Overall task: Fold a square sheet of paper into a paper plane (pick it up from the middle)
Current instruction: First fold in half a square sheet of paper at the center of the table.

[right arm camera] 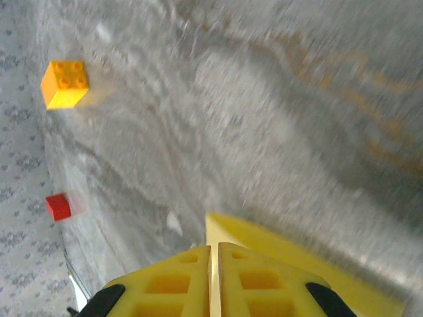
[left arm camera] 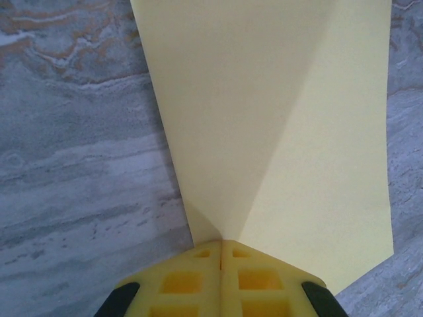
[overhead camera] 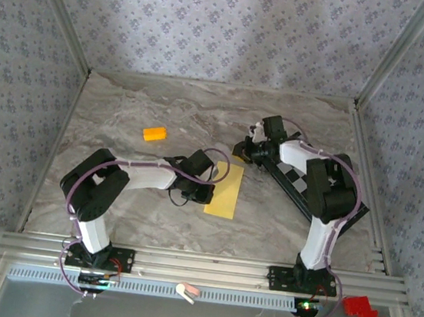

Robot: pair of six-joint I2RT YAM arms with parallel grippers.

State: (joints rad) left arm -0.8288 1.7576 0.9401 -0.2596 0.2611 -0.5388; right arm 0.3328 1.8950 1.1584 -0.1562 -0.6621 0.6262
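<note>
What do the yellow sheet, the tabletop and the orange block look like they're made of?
The sheet looks like thin matte paper, pale yellow: a soft diagonal shadow falls on it. The tabletop is grey marble-look with brown veins, low sheen; stone or printed laminate, cannot tell. The orange block is probably moulded plastic: smooth, round studs on top.

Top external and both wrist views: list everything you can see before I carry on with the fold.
square sheet of paper: one, pale yellow, mid-table between the arms
orange block: one, orange, left of the paper, further back
checkered board: one, black and white, under the right arm
red block: one, red, at the table edge by the wall
small pieces: several red, one green, beyond the front rail, right
pink-and-white item: one, on the front rail, too small to identify
table: one, grey marble
left gripper: yellow fingers, shut, tips at the paper
right gripper: yellow fingers, slightly open, by the paper's far end
</note>
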